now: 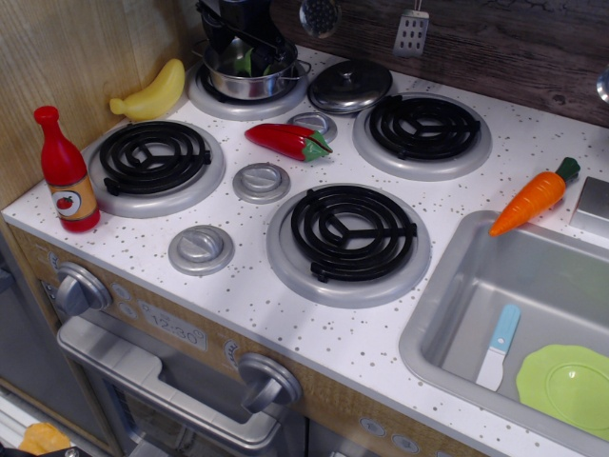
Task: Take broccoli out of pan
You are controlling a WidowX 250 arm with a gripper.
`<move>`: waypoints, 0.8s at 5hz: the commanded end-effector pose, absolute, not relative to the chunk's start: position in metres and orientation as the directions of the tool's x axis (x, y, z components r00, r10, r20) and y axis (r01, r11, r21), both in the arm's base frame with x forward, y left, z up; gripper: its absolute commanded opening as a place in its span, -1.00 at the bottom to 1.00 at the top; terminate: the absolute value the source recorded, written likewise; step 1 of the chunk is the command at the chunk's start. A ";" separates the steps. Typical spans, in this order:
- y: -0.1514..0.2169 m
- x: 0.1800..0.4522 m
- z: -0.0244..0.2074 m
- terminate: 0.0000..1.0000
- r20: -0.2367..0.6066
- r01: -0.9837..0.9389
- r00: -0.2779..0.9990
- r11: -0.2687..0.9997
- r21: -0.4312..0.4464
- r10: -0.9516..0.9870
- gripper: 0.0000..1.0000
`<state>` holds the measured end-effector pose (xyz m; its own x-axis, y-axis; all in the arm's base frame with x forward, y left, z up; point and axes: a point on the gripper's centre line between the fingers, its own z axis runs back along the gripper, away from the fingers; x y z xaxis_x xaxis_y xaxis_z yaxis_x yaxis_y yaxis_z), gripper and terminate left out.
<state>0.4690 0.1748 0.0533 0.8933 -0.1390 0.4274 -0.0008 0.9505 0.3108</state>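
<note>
The pan [251, 87], a small shiny steel pot with two loop handles, stands on the back-left burner. The black gripper [249, 55] reaches down into it from above. Only a sliver of the light-green broccoli [246, 65] shows inside the pan, between the dark fingers. The gripper body hides most of the pan's inside. I cannot tell whether the fingers are pressed on the broccoli or stand apart from it.
A yellow banana [152, 93] lies left of the pan and a steel lid [350, 86] right of it. A red pepper [285, 141] lies in front. A red bottle [65, 171] stands at the left, a carrot [536, 196] by the sink [447, 295]. A spatula [411, 30] hangs behind.
</note>
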 end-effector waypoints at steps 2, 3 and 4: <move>0.188 0.488 0.071 -1.00 0.488 0.018 0.852 0.941 0.337 -0.191 1.00; 0.194 0.492 0.060 -1.00 0.488 0.009 0.857 0.953 0.302 -0.162 1.00; 0.192 0.491 0.062 -1.00 0.464 -0.015 0.878 0.964 0.265 -0.114 -1.00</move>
<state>0.4814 0.1863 0.0341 0.9134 -0.1148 0.3906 0.0138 0.9676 0.2522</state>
